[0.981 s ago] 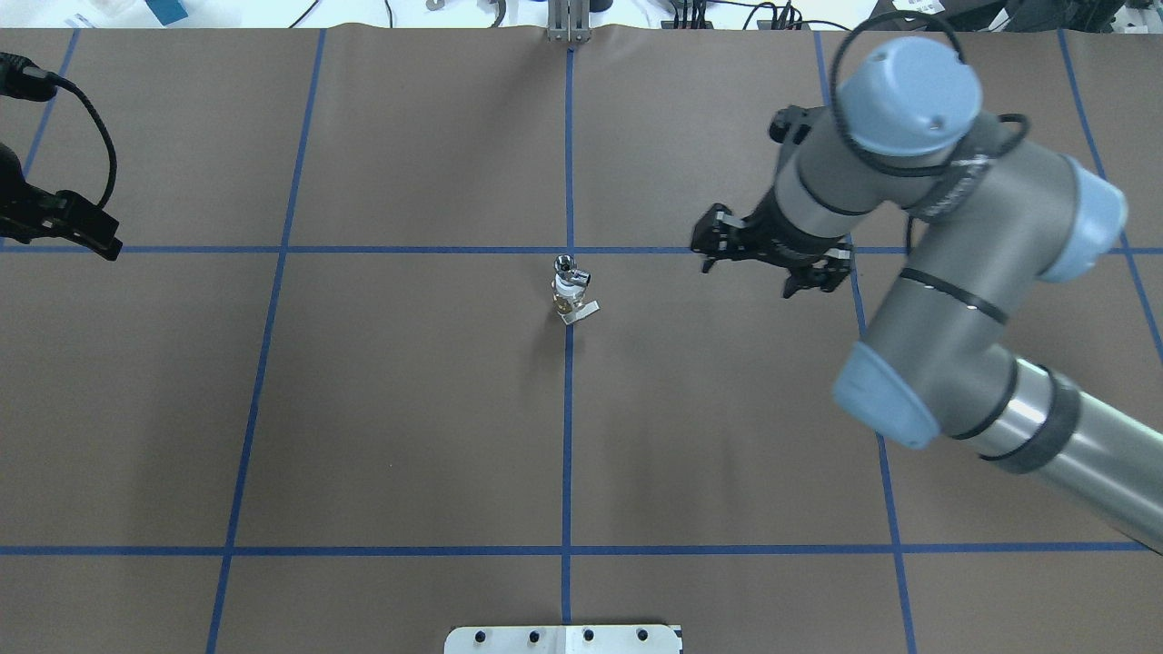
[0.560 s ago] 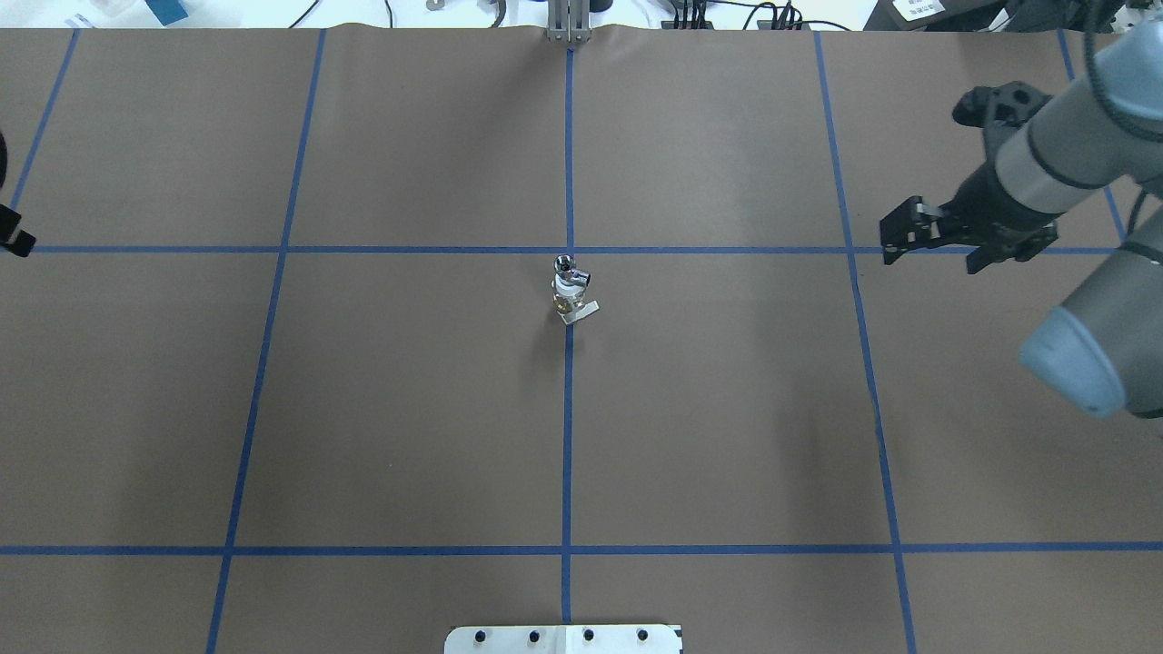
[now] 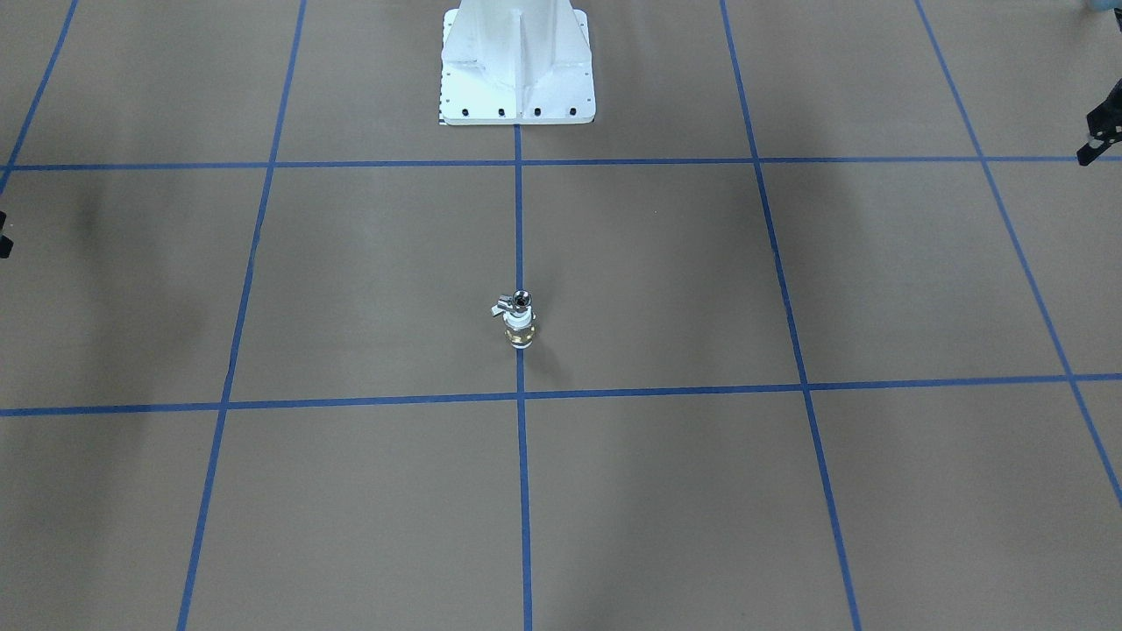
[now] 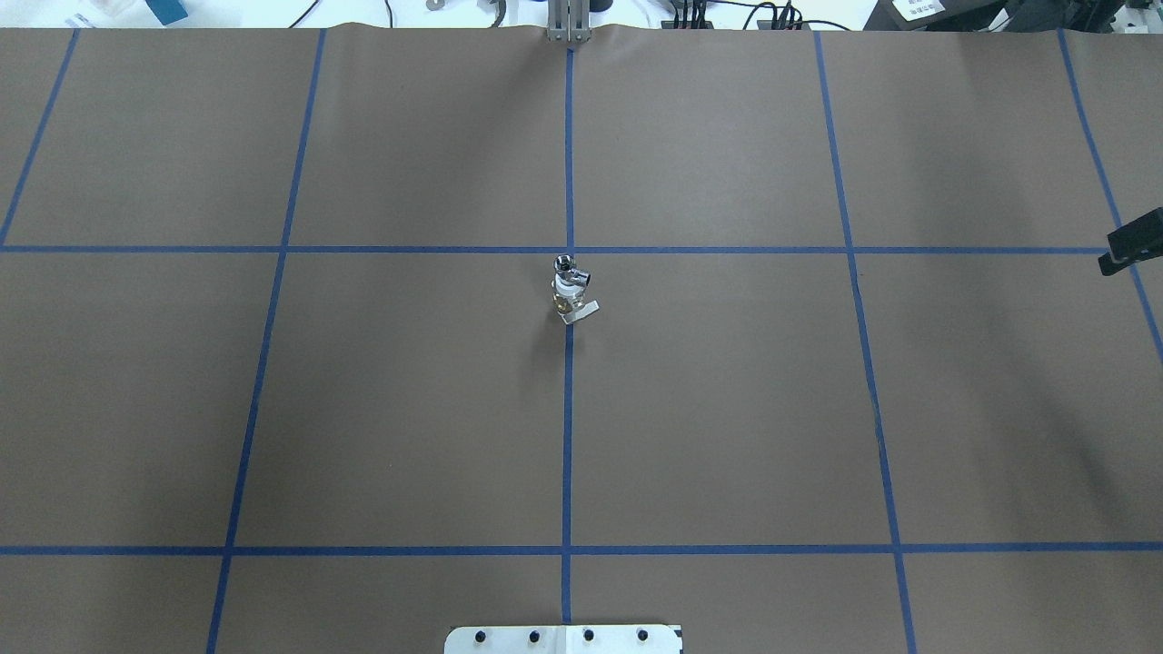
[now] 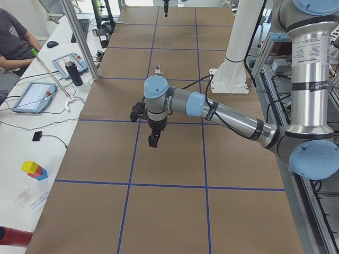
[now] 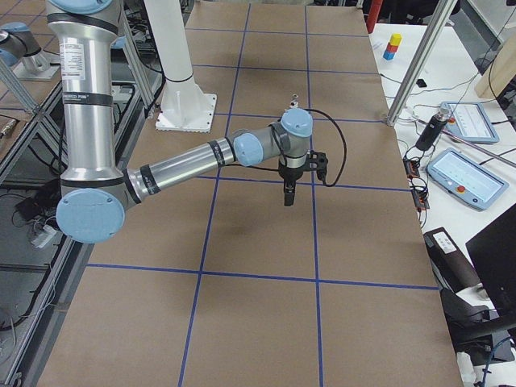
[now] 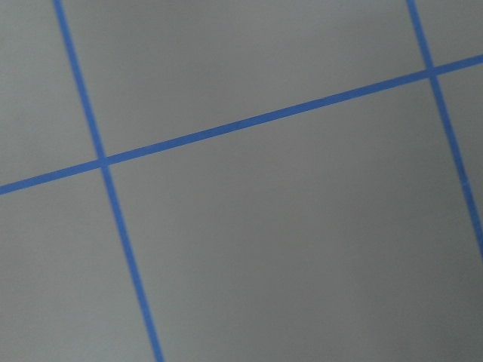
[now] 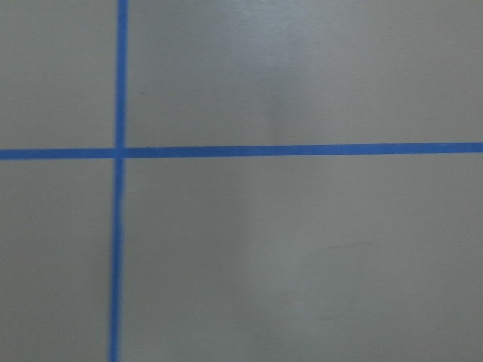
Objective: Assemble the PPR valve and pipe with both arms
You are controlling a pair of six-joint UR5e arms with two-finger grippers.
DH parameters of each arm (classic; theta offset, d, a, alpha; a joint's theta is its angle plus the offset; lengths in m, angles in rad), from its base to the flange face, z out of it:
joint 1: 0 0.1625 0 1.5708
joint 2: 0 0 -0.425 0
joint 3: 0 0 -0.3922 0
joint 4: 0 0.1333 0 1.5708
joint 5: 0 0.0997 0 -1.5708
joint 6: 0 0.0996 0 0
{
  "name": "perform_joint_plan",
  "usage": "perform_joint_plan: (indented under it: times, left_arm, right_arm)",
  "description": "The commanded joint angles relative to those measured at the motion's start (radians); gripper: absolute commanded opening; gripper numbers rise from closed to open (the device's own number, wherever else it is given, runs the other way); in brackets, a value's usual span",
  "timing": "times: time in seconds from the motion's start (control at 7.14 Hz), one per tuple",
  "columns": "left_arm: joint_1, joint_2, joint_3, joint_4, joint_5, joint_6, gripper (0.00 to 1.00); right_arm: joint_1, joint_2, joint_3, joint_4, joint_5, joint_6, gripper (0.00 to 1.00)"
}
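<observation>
The PPR valve (image 4: 569,300), white with a brass middle and a pale lever, stands upright at the table's centre. The silver pipe (image 4: 566,266) sits on its top end. Both also show in the front-facing view, valve (image 3: 519,331) and pipe (image 3: 517,302). No gripper touches them. My right gripper (image 4: 1131,243) shows only as a black tip at the overhead view's right edge, and it hangs above the table in the right side view (image 6: 288,193). My left gripper (image 3: 1103,131) is far off at the other side, seen in the left side view (image 5: 153,140). I cannot tell whether either is open or shut.
The white pedestal base (image 3: 517,79) stands at the robot's side of the table. Blue tape lines divide the brown tabletop (image 4: 727,409). A metal post (image 4: 569,23) stands at the far edge. Tablets and a seated person (image 5: 13,39) are beside the table.
My right arm has swung out to the right, almost leaving the overhead view. My left gripper has left that view on the left. The valve and pipe have not moved.
</observation>
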Motion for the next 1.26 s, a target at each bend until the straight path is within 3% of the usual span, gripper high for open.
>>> perform_joint_plan:
  times: [0.0,0.28,0.56,1.12]
  left_arm:
    - [-0.074,0.029,0.023,0.004,-0.001,0.027,0.99]
    - [-0.081,0.042,0.058,-0.002,-0.001,0.029,1.0]
    - [-0.079,0.041,0.087,-0.011,0.001,0.029,1.0]
    - [-0.078,0.04,0.129,-0.013,-0.001,0.023,1.0]
  right_arm:
    - [0.064,-0.072,-0.059,0.119,0.021,-0.048,1.0]
    - [0.118,-0.081,-0.068,0.133,0.03,-0.089,1.0]
    - [0.172,-0.089,-0.065,0.126,0.124,-0.119,1.0]
    - [0.18,-0.029,-0.056,0.018,0.117,-0.123,1.0]
